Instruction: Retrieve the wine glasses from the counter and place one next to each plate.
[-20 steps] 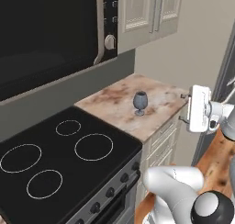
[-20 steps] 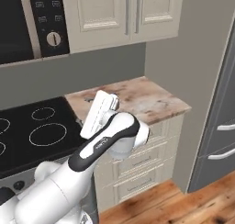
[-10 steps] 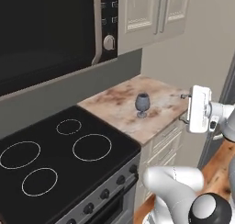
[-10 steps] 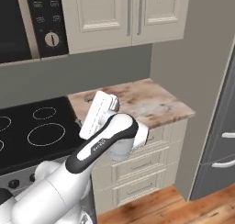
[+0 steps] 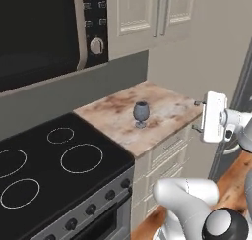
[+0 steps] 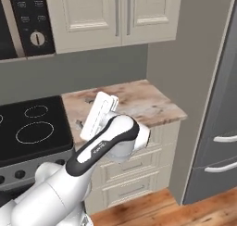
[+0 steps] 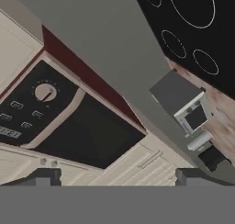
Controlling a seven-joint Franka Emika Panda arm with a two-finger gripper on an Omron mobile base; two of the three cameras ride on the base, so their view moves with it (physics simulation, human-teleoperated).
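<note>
The gripper holds nothing, its two fingertips set wide apart. From the left: a black stovetop, then the marble counter with one blue-grey wine glass upright near its middle, and the white hand beyond the counter's right edge.

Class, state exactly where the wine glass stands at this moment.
In the left base view the wine glass stands upright near the middle of the counter, right of the stovetop and below the wall cabinets.
</note>
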